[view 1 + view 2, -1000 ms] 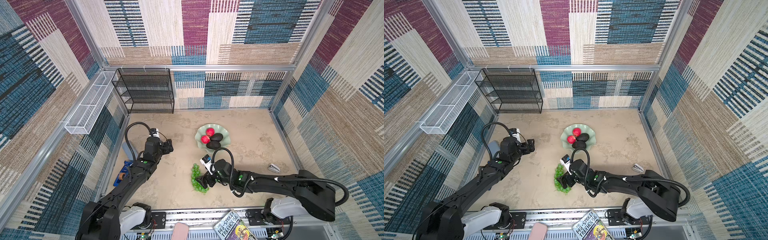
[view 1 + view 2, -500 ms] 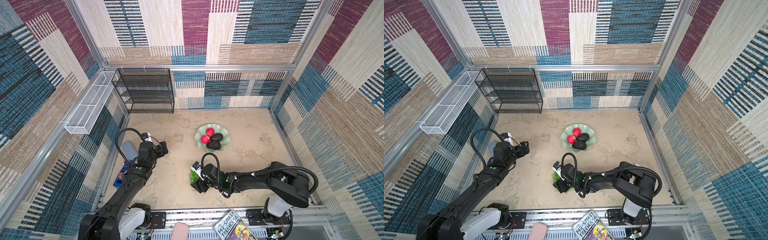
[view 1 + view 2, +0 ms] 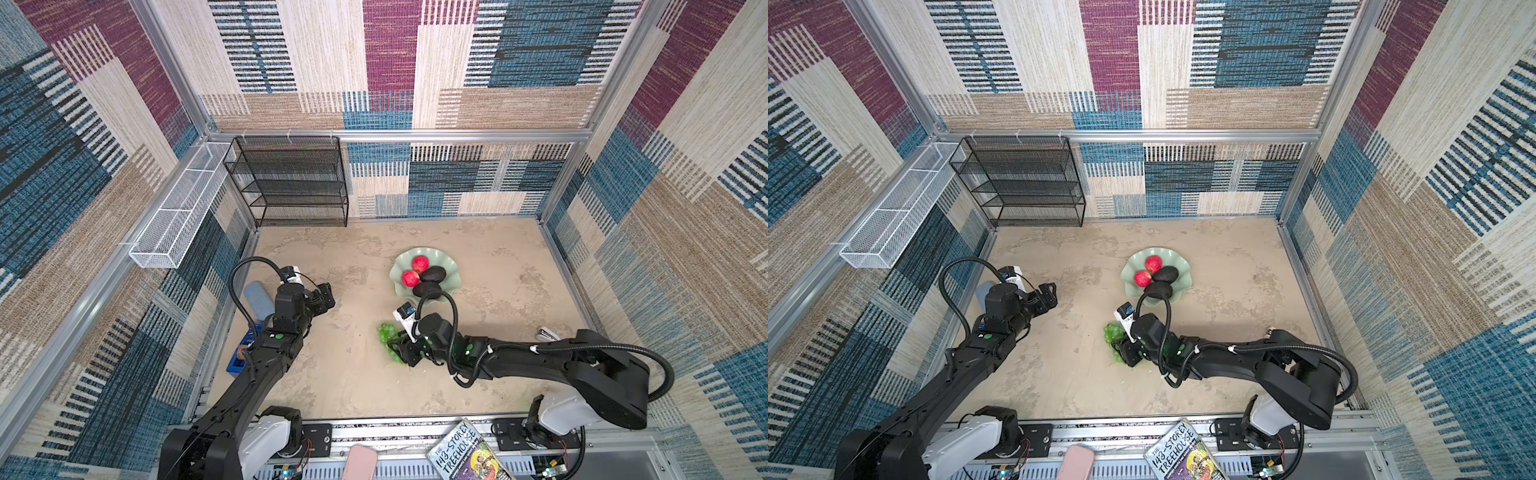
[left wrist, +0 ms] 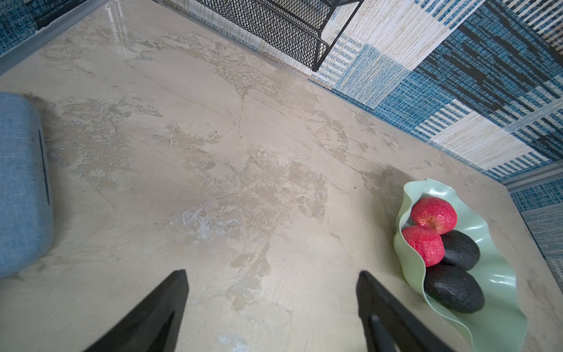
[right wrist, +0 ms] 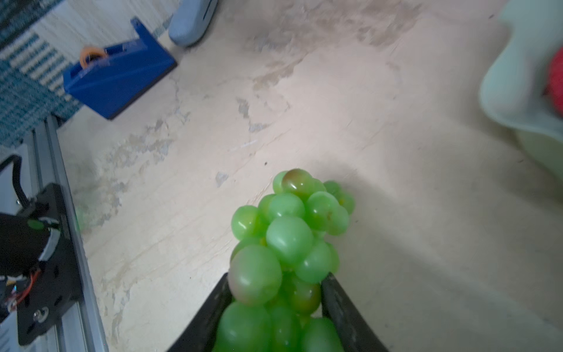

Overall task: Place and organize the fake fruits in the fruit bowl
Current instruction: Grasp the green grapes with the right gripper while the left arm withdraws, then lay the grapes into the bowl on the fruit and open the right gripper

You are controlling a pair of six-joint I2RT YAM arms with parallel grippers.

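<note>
The right end effector (image 5: 275,283) is clamped on the green grapes (image 5: 286,231) near the front middle of the bench (image 3: 353,386). Just behind them, the fruit bowl (image 3: 397,268) holds two red fruits (image 3: 420,263) and two avocados (image 3: 433,274). The left end effector (image 4: 271,274) hangs wide open toward the left edge.

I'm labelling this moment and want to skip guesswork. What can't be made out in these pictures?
- Grapes: gripped end cut off by the right wrist view's edge; in both top views the right gripper covers part of the bunch.
- Fruit bowl: blurred and cropped in the right wrist view.
- Small object by the right wall: too small to identify in a top view.
</note>
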